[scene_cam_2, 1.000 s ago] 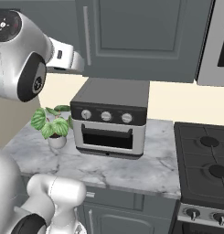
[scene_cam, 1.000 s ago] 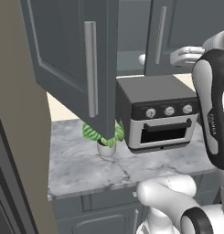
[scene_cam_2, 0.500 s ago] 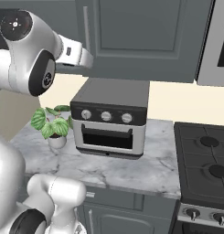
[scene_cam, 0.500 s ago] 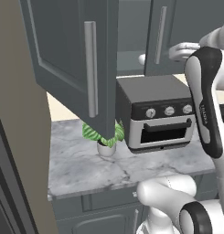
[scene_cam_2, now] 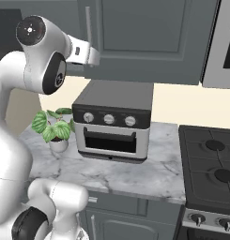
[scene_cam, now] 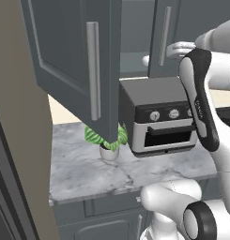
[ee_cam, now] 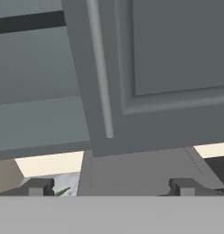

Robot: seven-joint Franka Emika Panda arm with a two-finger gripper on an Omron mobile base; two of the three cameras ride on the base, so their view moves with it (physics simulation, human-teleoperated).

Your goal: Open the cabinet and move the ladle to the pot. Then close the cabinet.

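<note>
Tool with two small dark tips spread wide and holding nothing faces the large dark grey wall cabinet, close to the long silver bar handle of its right door, which is shut. The left door of that cabinet stands swung out over the grey marble worktop, and the shelf space behind it looks bare from the hand view; I cannot make out a ladle there, nor a pot. Below sit a black and silver toaster oven and, left of it, a small green plant in a white pot.

Judging from this, the step in hand is opening the right door. Risks: the tips may close beside the thin handle rather than around it and slip off when pulling; the white arm hangs near the oven and could brush it; the open left door could be struck by a wide swing.
</note>
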